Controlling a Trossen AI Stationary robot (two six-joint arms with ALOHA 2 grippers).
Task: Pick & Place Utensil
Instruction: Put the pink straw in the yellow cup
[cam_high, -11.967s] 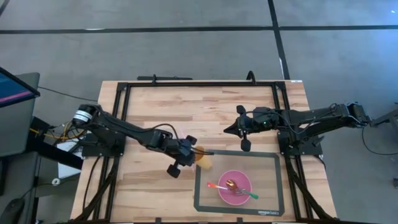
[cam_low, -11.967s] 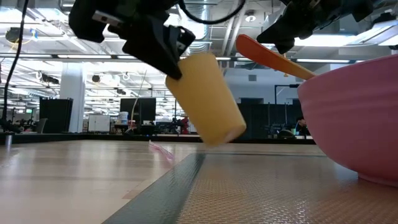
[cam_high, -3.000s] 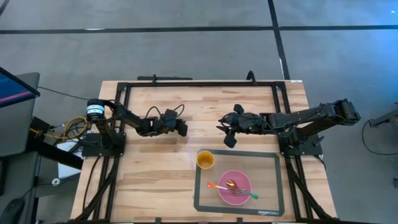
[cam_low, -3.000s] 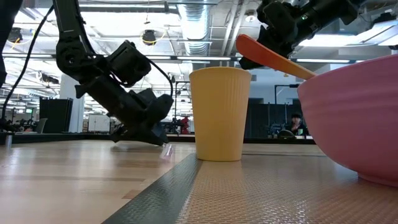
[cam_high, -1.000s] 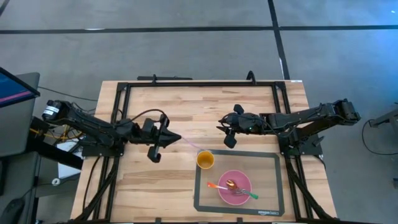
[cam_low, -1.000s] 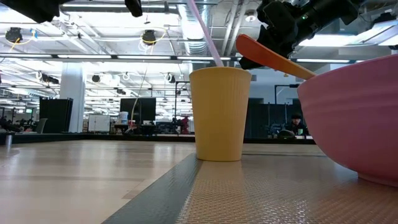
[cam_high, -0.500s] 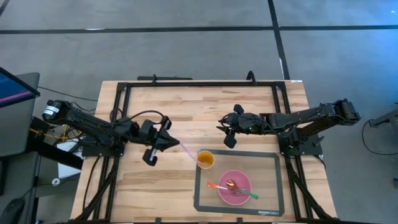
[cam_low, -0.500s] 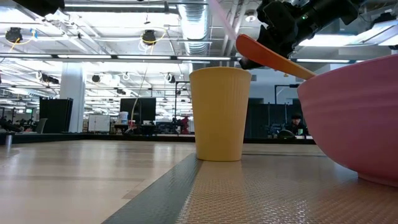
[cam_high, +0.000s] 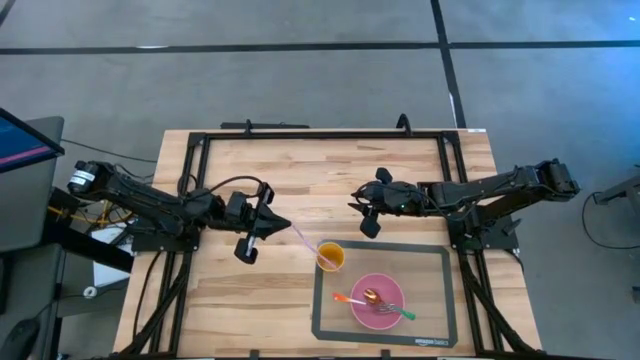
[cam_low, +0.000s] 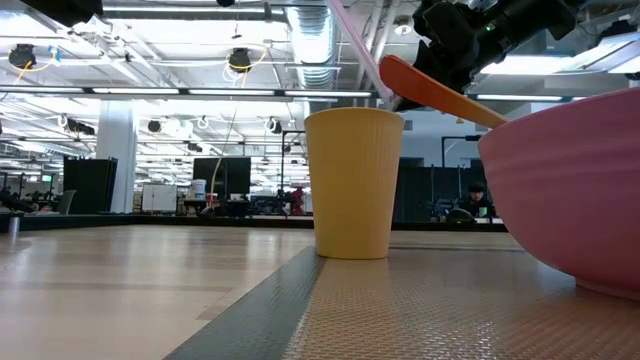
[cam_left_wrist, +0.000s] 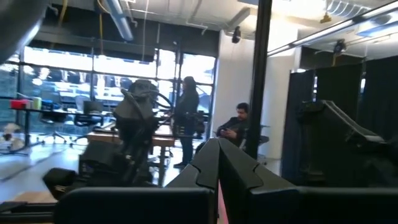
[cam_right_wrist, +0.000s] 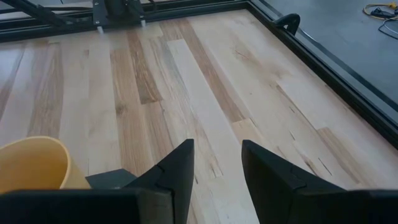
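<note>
Left gripper (cam_high: 262, 226) fingers pinch a pink straw (cam_high: 303, 242) — tip seemingly over the cup (cam_high: 331, 256) — right gripper (cam_high: 366, 205) fingers apart

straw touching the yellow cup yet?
Touching. High view: the pink straw, held by the left gripper, ends at the yellow cup rim; low view shows it dipping behind that rim.

— What is seen beyond the table (cam_high: 330, 180)?
— A grey floor (cam_high: 300, 70) crossed by dark lines. Ceiling lights (cam_low: 240, 60), ducts, bright windows (cam_left_wrist: 93, 74) and two people (cam_left_wrist: 186, 118) are shown.
</note>
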